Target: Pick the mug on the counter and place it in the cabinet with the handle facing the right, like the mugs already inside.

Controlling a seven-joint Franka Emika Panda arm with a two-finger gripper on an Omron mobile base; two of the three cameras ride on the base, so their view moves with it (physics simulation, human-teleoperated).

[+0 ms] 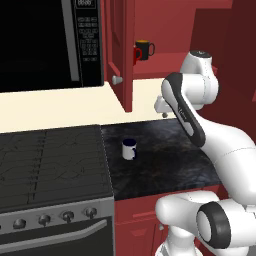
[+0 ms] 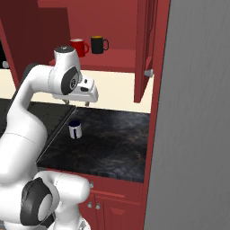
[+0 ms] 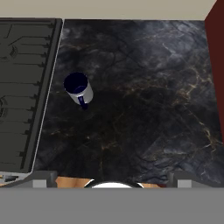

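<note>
While hovering high above the counter [image 2: 112, 134] with pincer [image 2: 77, 103] spread wide and empty, well apart from the mug [image 1: 129, 149], upright near the stove [image 1: 50, 160]. Handle [image 3: 82, 103] points toward the counter's front edge. Likely risks: clipping rim on descent, tipping the mug; grasp ignoring handle direction, leaving it misturned beside black mug [image 2: 99, 45] and red mug [image 2: 79, 46] in cabinet [image 2: 117, 58].

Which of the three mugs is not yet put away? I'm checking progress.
The white mug with the dark blue inside: it stands alone on the black counter, while the red mug and black mug sit in the cabinet.
</note>
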